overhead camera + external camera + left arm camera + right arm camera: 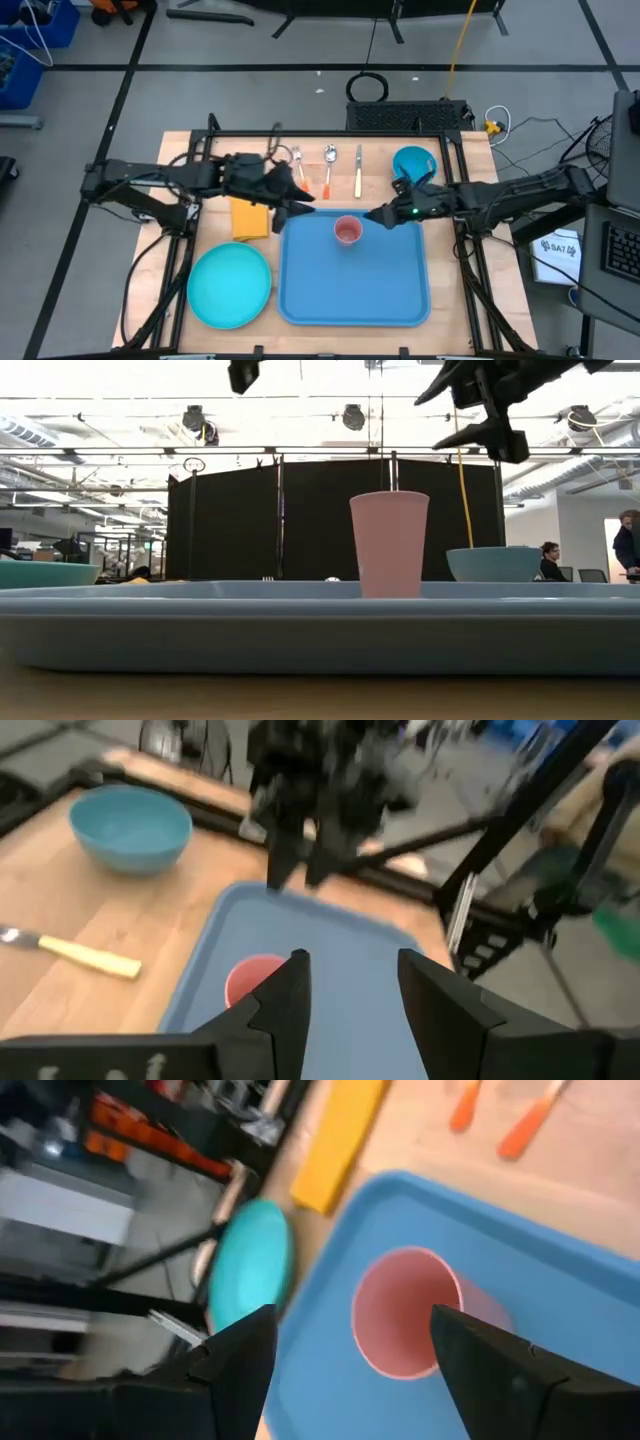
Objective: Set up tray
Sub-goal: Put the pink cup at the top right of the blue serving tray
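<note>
The blue tray (355, 285) lies flat on the wooden table, near the front edge. A pink cup (347, 231) stands upright on the tray close to its far rim; it also shows in the low view (389, 545). My left gripper (303, 207) is open and empty over the tray's far left corner, left of the cup (254, 982). My right gripper (377, 216) is open and empty just right of the cup (408, 1326). In the low view my right gripper (440, 418) hangs well above the cup's rim.
A round teal plate (230, 285) lies left of the tray, with a folded yellow napkin (250, 216) behind it. An orange-handled fork, an orange-handled spoon (329, 155) and a yellow-handled knife (358, 177) lie at the far edge. A teal bowl (415, 162) stands at the far right.
</note>
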`<state>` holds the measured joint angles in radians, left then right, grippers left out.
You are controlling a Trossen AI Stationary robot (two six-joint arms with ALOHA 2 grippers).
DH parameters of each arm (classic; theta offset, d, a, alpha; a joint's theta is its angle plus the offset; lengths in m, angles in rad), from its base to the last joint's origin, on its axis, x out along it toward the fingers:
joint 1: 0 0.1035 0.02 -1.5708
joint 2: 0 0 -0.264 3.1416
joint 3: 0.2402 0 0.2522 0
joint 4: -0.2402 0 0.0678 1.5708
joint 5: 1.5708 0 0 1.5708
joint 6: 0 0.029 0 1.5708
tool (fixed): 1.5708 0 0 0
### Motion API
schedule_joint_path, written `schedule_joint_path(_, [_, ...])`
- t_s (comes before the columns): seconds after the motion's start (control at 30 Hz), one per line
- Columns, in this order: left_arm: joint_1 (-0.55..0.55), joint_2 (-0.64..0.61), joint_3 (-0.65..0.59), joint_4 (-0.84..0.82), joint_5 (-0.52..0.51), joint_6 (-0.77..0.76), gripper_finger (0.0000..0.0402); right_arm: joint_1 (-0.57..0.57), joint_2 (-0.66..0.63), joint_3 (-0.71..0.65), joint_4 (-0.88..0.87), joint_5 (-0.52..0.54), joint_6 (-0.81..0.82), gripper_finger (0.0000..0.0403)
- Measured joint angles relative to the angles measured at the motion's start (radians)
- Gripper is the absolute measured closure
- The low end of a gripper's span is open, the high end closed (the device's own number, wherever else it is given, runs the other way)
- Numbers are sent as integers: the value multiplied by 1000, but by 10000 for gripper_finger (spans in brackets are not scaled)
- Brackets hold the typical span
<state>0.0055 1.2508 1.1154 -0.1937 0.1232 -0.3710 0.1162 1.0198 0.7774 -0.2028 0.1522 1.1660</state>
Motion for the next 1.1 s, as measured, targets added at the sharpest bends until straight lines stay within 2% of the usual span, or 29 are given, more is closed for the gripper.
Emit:
schedule_joint_path(0.17, [2, -107, -134, 64, -12, -56, 247, -5, 95, 75, -125, -23, -4, 149])
schedule_joint_path(0.37, [2, -162, -196, 65, -27, -77, 247, -12, 193, 140, -205, -53, 10, 149])
schedule_joint_path(0.93, [2, -162, -197, 55, -19, -53, 247, -12, 370, 190, -225, -77, 17, 150])
schedule_joint_path(1.1, [2, -162, -197, 55, -19, -51, 247, -12, 379, 191, -220, -80, 29, 177])
